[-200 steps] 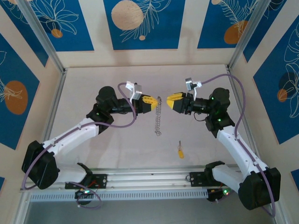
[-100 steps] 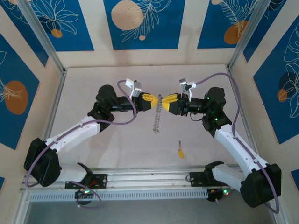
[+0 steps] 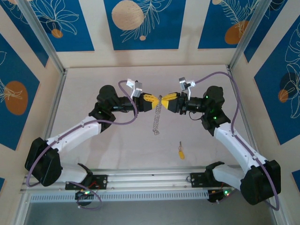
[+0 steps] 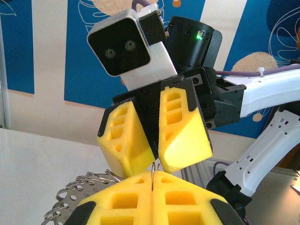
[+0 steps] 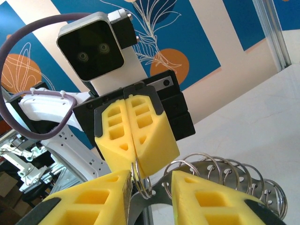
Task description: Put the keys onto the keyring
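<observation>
One little key, one keyring, two grippers

Your key (image 3: 181,152) has a yellow-orange head and a short pale stem. It lies on the table (image 3: 93,84), well apart from both grippers. Your left gripper (image 3: 154,100) pinches the top of the keyring (image 3: 157,117). Your right gripper (image 3: 167,99) has its fingers a little apart around it.

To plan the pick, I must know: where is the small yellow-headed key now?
In the top view, the key lies on the table, right of centre, near the front rail, beside the right arm.

Pale table (image 3: 133,147) — blue patterned walls (image 3: 145,23)
</observation>
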You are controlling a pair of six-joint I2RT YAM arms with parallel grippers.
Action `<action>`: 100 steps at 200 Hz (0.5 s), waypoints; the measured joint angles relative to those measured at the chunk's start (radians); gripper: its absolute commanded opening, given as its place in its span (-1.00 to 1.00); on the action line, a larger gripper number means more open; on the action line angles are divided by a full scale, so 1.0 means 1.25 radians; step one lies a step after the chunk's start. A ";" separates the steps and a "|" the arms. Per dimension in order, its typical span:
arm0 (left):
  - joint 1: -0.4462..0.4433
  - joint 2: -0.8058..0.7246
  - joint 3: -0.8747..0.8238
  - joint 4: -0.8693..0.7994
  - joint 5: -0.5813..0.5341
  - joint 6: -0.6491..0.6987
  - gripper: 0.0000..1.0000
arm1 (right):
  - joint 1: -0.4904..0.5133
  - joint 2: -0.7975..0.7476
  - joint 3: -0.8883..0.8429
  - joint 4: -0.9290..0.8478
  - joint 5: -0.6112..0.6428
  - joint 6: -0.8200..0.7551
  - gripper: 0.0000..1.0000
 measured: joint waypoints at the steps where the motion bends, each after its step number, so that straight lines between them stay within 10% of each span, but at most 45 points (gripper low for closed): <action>1: 0.000 0.000 0.000 0.000 0.000 -0.001 -1.00 | 0.001 0.001 0.001 0.000 0.000 0.000 -0.44; 62: 0.002 0.005 0.000 0.003 0.000 -0.011 -1.00 | 0.016 0.013 0.009 0.006 0.005 0.000 -1.00; 100: 0.003 0.005 0.001 0.004 0.000 -0.012 -1.00 | 0.016 0.012 0.011 0.005 0.005 -0.010 -1.00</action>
